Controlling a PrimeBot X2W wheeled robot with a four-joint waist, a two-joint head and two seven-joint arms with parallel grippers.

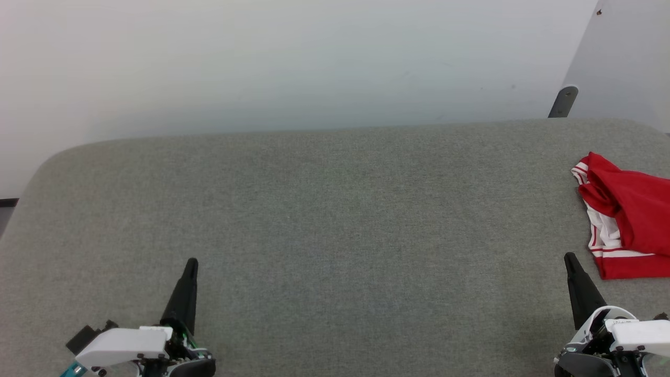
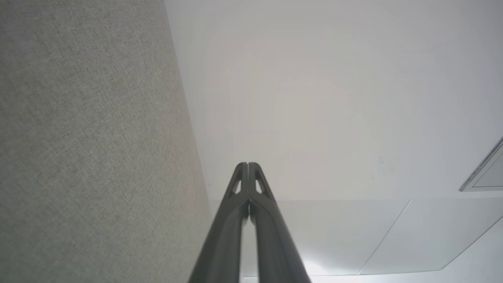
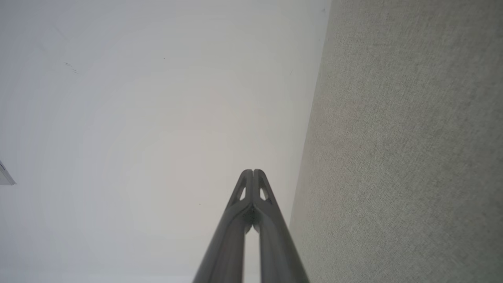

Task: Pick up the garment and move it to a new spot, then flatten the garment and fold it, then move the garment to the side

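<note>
At the far right edge of the head view, the garment [image 1: 628, 214] lies bunched on the grey fabric surface [image 1: 335, 209]. It is red, with a white sleeve end and red-and-white striped trim facing the middle. The frame cuts off part of it, so its full shape can't be told. It is not flat and not folded neatly.

The right gripper [image 1: 568, 256] sits at lower right with its tip pointing up the view. It is near the garment's lower left corner but apart from it, with nothing in it. The left gripper [image 1: 191, 262] is at lower left, well apart from the garment, over bare fabric.

In the left wrist view the fingers [image 2: 228, 236] are pressed together at the tips and empty, with the grey surface on the left and a pale wall behind. The right wrist view shows the same: its fingers [image 3: 232, 236] meet at the tip and hold nothing (the grey surface is on the right here).

The white wall [image 1: 261, 63] runs behind the surface. A dark post [image 1: 564, 101] stands at upper right, possibly a leg or bracket, hard to say.
</note>
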